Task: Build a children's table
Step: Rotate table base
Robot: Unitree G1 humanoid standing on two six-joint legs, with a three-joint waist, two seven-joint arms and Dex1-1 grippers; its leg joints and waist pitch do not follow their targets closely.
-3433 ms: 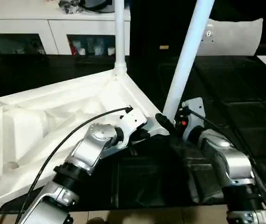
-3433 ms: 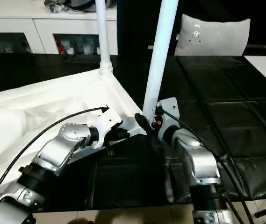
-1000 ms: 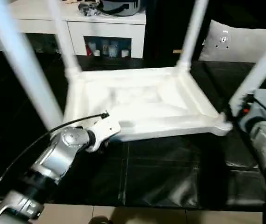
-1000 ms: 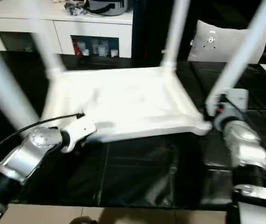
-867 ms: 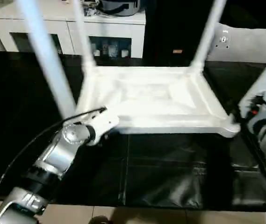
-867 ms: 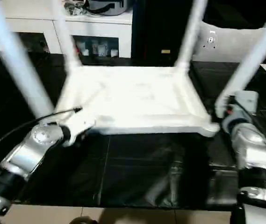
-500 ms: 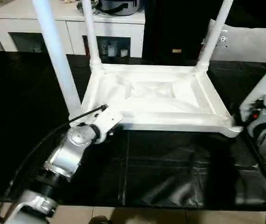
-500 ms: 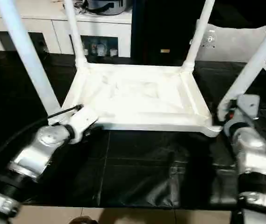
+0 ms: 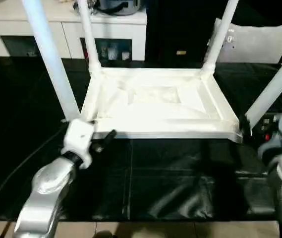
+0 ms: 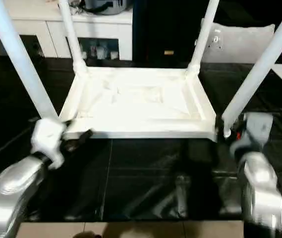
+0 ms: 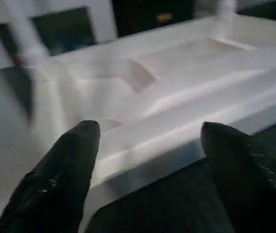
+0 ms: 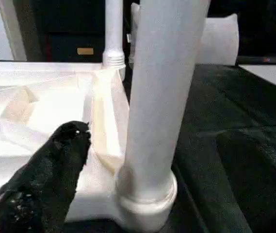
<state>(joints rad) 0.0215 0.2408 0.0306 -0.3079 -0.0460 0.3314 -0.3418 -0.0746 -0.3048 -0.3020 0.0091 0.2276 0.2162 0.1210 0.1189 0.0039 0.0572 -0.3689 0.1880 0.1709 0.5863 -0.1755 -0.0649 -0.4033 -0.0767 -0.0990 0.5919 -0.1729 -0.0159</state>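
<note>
Change since a second ago: the children's table (image 9: 158,106), then slightly turned, now lies settled and square on the black surface (image 9: 170,183), top down, legs up; the left claw has come off the near-left corner and spread.

Item, left: left claw (image 9: 101,141), fingers (image 11: 65,170) apart, empty, just beside the near rim of the top. Near-left leg (image 9: 49,59) stands seated in its socket beside it; far-left leg (image 9: 88,34) behind.

Item, centre: ribbed underside of the top, facing up, cross-braces visible.

Item, right: far-right leg (image 9: 220,37); near-right leg (image 9: 272,91), leaning outward. Right claw (image 9: 247,130) spread wide with this leg's base (image 12: 147,194) between its fingers, no grip evident.

Beyond: white cabinet (image 9: 66,29), grey cushion (image 9: 257,42).

Handling note: all four legs appear fitted. Judged next: check each seat, then grip opposite rims evenly, lift and turn it over slowly so no leg catches.
</note>
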